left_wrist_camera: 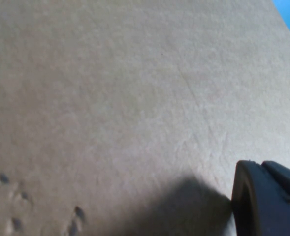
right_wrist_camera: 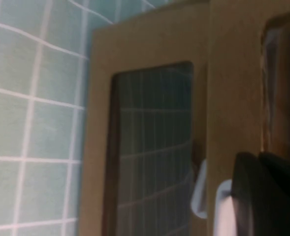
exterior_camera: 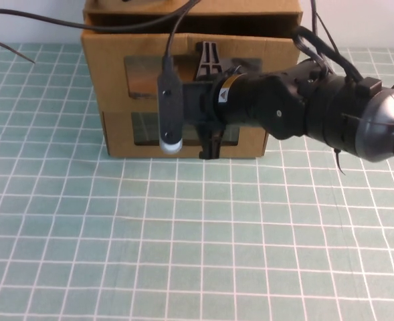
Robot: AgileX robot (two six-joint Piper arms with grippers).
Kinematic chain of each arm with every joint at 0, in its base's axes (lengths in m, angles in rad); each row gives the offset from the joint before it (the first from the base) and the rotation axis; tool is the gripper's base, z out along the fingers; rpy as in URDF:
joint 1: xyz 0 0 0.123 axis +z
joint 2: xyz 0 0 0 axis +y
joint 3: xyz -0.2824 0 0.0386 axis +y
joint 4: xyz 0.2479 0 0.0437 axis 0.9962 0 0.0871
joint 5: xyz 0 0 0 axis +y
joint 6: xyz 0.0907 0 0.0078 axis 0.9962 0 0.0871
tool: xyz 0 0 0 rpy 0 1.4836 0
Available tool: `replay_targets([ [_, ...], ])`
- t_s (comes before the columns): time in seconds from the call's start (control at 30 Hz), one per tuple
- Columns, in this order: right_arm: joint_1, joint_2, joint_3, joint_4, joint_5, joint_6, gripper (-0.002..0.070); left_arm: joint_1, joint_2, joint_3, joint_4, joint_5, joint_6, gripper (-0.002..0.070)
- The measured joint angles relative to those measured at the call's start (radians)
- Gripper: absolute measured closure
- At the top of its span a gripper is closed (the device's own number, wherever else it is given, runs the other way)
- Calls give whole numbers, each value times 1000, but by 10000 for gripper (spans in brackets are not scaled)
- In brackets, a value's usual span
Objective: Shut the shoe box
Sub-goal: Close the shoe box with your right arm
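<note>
Two brown cardboard boxes are stacked at the far middle of the table. The upper one is the shoe box [exterior_camera: 263, 67], with its window [exterior_camera: 143, 75] in the front and a dark gap [exterior_camera: 183, 23] behind the front panel. Its white tab [right_wrist_camera: 224, 209] lies below its window [right_wrist_camera: 282, 73]. My right gripper [exterior_camera: 209, 100] is at the box fronts, jaws closed, the two fingers together. My left gripper shows only as two dark fingers close together against plain cardboard [left_wrist_camera: 125, 98]. It is hidden in the high view.
The lower box [exterior_camera: 250, 142] has its own window [right_wrist_camera: 152, 147] and a white tab [right_wrist_camera: 199, 191] above it. The green grid mat [exterior_camera: 183, 241] lies in front. Black cables [exterior_camera: 116, 25] cross the box top. The right arm [exterior_camera: 330, 110] comes in from the right.
</note>
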Motion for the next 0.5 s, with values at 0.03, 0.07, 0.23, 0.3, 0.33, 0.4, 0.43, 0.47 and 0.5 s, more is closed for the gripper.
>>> replay_targets([
  [0.03, -12, 10, -10, 12, -8, 0, 687, 0, 0, 0, 0, 0, 0, 678],
  [0.07, -22, 20, -21, 22, -15, 0, 687, 0, 0, -2, 0, 0, 0, 678],
  [0.23, -53, 62, -70, 68, -27, 2, 687, 0, 0, -1, 0, 0, 2, 678],
  [0.3, -60, 78, -93, 91, -24, 2, 687, 0, 0, -1, 0, 0, 2, 678],
  [0.33, -64, 83, -105, 105, -18, 2, 687, 0, 0, -1, 0, 0, 4, 678],
  [0.4, -70, 94, -126, 135, -10, 2, 688, 0, 0, -1, 0, 0, 4, 678],
  [0.43, -73, 98, -134, 146, -3, 2, 688, 0, 0, -1, 0, -2, 4, 678],
  [0.47, -73, 100, -139, 151, 2, 2, 688, 0, 0, -1, 0, -2, 6, 678],
  [0.5, -75, 102, -144, 155, 12, 2, 688, 0, 2, -1, -1, -2, 6, 678],
])
